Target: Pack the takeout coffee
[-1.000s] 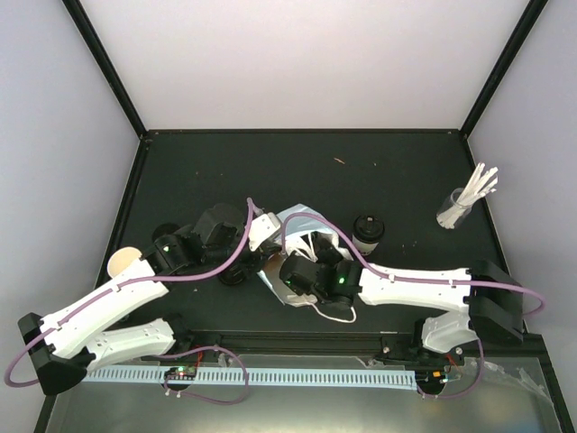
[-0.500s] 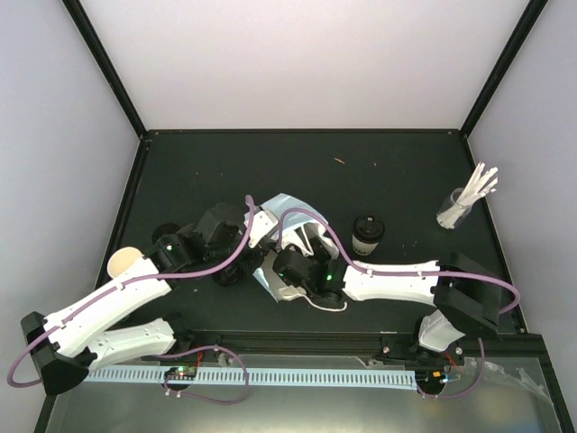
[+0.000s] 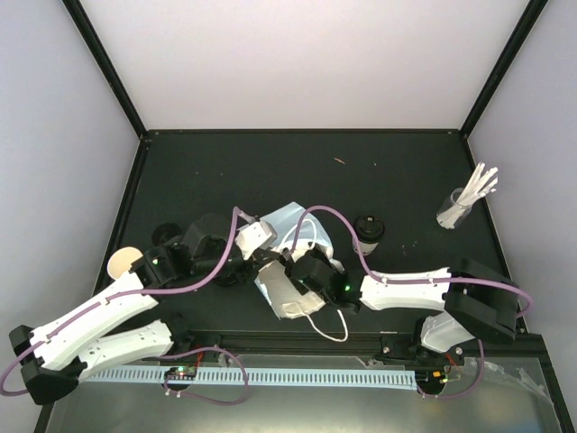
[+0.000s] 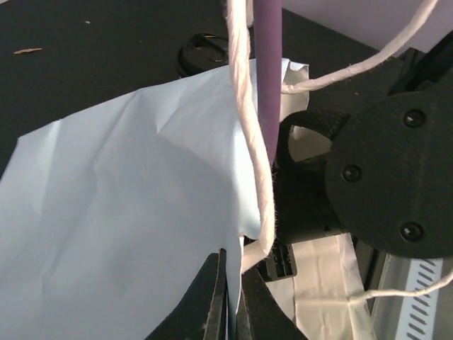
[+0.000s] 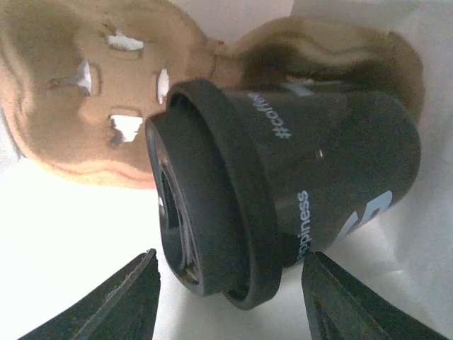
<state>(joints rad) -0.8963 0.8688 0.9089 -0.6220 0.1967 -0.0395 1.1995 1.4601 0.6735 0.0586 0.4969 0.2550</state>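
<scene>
1. Takeout coffee is split between two places. One lidded cup (image 5: 283, 177) sits inside the light-blue paper bag (image 3: 302, 221), close against the pulp carrier (image 5: 64, 120). A second cup (image 3: 368, 233) stands on the table (image 3: 270, 171), just right of the bag.
2. The right gripper (image 5: 230, 265) is reached into the bag, with its fingers set half-wide on either side of the inner cup's lid end. Whether the cup is actually pressed cannot be told. If it is only brushed, it could be rolled deeper or dropped.
3. The fingers are placed near the lid rim, so the lid could be levered off by a squeeze there and any contents spilled.
4. The left gripper (image 4: 230, 287) is clamped tight on the bag's edge and holds the mouth up. The thin paper could be torn if it is pulled against the arm working inside.
5. The white handle cord (image 4: 248, 142) and a purple cable (image 4: 267, 71) are draped across the opening. Either could be snagged as the right arm is drawn out, and the bag dragged with it.
6. The inner cup is seen sideways and is not seated in a carrier hole. It is judged that the pack could end up loose.
</scene>
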